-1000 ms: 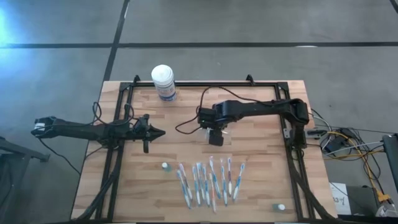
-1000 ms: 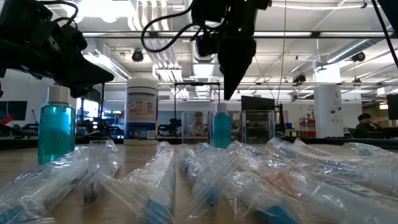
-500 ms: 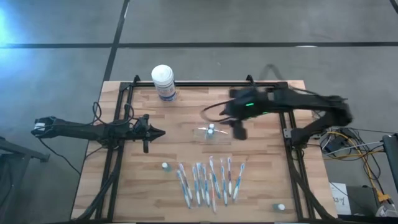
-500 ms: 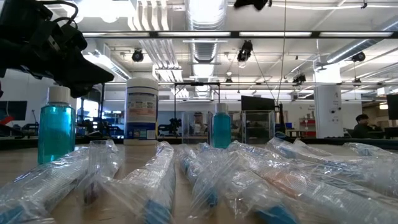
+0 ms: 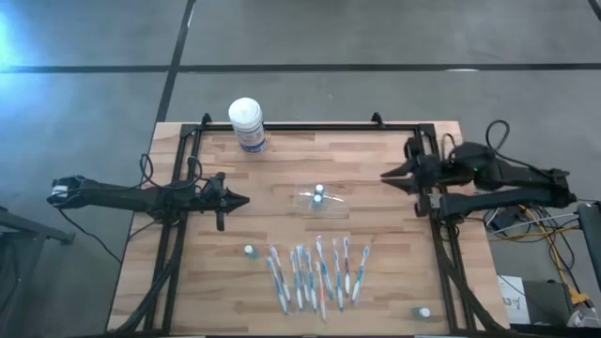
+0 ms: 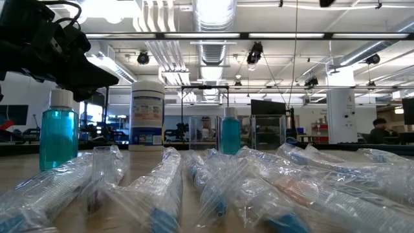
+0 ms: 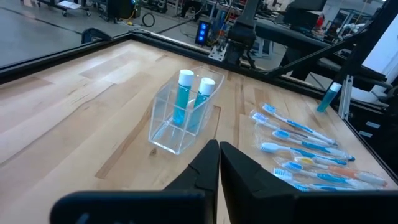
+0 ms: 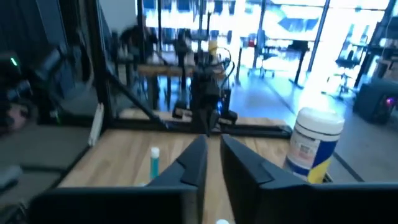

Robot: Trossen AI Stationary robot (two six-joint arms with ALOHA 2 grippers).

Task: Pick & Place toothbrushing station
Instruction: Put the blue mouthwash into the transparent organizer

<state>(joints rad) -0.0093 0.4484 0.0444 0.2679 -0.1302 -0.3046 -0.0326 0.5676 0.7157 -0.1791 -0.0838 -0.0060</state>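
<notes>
The toothbrushing station (image 5: 319, 200), a clear plastic holder with two blue white-capped bottles (image 7: 183, 99) upright in it, stands by its base on the middle of the wooden table; no gripper touches it. My left gripper (image 5: 246, 199) is shut and level, left of the station and pointing at it, with its fingers (image 7: 219, 152) short of the holder (image 7: 180, 121). At the table's right edge my right gripper (image 5: 383, 176) is shut, points left and holds nothing.
Several bagged toothbrushes (image 5: 315, 272) lie in a row near the front edge. A white-lidded canister (image 5: 247, 124) stands at the far left. Small blue bottles stand at front left (image 5: 250, 252) and at the front right corner (image 5: 424, 313). A black frame (image 5: 282, 127) rims the table.
My right gripper has risen from just over the station and swung back fast toward the table's right edge, where it now lies level. The station, hidden under it a second ago, stands uncovered in the same spot.
</notes>
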